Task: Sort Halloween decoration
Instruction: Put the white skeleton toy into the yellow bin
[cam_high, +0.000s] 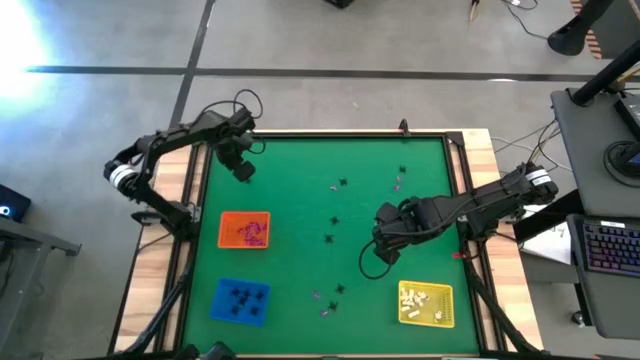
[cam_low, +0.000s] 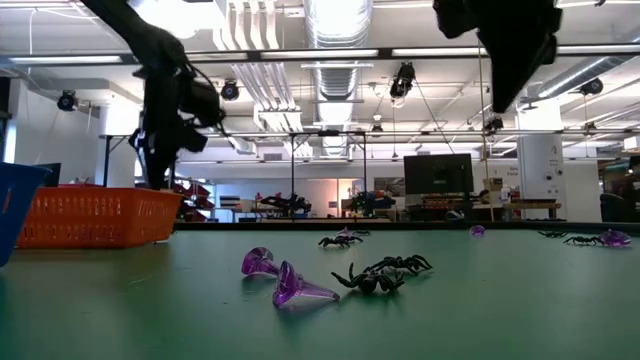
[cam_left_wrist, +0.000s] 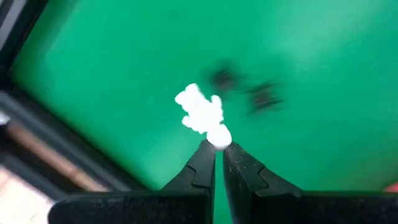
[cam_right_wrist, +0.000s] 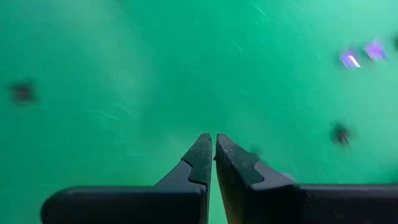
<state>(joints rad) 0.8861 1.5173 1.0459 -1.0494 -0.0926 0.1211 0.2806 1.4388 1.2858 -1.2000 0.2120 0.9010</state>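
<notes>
You are not getting any readable text here: no label, brand, number or sign is showing legibly on anything in these views.

Green table mat (cam_high: 300, 200) matt, cloth-like; purple trinkets (cam_low: 285, 280) glossy translucent plastic; orange tray (cam_low: 90, 217) ribbed plastic; table edge (cam_high: 158, 270) pale wood.
</notes>
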